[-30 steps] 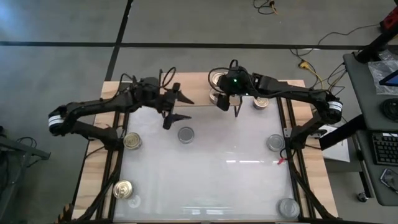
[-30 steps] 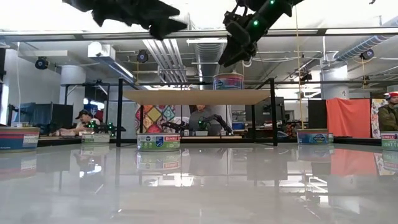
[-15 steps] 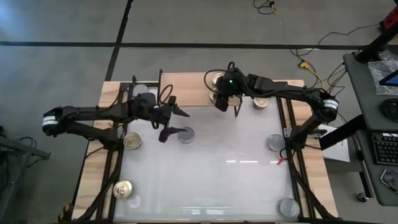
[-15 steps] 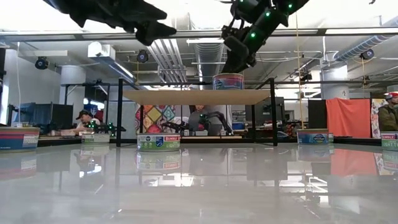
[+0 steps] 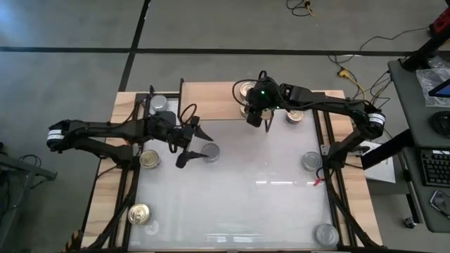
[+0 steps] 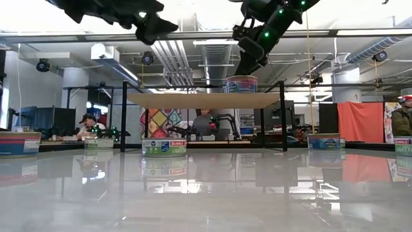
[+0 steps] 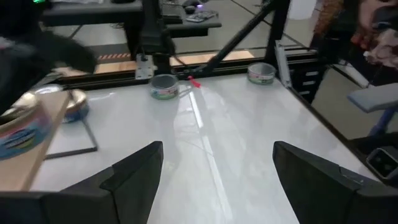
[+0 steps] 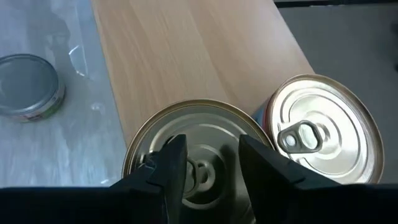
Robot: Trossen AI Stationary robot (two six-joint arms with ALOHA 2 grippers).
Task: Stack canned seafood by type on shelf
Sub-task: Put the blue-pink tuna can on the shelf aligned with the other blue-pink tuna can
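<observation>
Canned seafood [image 8: 186, 149]: short round tins, gold lids.

A seated person [image 6: 87, 124] beyond the white tabletop [image 5: 239, 197].

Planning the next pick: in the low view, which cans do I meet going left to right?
Far-left can → small distant can → green-labelled can → can on the shelf (shelf) → can past the shelf's right legs → right-edge can.
</observation>
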